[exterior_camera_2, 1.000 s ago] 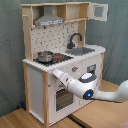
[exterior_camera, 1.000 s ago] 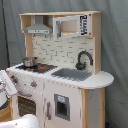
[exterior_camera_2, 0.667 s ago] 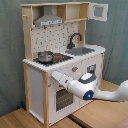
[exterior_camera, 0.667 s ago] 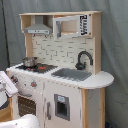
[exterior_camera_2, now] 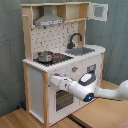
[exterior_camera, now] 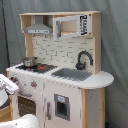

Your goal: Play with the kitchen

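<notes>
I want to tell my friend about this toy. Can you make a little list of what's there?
toy: tall white and light-wood play kitchen
on stove: small shiny metal pot
sink: grey basin with black curved faucet
top: grey hood
robot: white arm reaching to the kitchen's front, near the oven door

Kitchen (exterior_camera_2: 75, 55) counter: pot (exterior_camera_2: 45, 56) on stovetop, black faucet (exterior_camera_2: 75, 39) behind sink; open room between them. Oven front: arm (exterior_camera_2: 82, 89) lies across it. Hood (exterior_camera_2: 50, 21) overhangs stovetop
</notes>
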Robot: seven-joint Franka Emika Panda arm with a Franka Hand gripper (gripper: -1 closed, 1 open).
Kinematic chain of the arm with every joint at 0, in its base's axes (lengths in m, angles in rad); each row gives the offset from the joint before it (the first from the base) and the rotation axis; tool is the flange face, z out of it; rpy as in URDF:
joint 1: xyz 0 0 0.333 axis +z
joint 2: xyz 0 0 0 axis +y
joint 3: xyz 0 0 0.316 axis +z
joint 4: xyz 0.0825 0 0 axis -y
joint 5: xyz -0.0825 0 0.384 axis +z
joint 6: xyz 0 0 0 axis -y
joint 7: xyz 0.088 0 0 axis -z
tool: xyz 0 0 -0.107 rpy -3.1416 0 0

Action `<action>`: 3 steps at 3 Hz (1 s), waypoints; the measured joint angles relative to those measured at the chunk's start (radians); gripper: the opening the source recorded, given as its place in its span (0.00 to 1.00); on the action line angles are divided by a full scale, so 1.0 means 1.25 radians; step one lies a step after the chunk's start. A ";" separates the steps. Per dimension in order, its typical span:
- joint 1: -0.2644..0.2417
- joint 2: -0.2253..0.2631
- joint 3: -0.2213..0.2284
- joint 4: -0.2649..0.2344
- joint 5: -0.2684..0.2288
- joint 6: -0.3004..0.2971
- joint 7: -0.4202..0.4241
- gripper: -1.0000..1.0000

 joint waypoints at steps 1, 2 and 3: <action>0.000 0.000 -0.001 0.000 -0.068 0.000 -0.050 0.00; 0.000 0.000 -0.001 0.001 -0.144 -0.001 -0.099 0.00; 0.000 0.000 -0.002 0.001 -0.226 -0.001 -0.141 0.00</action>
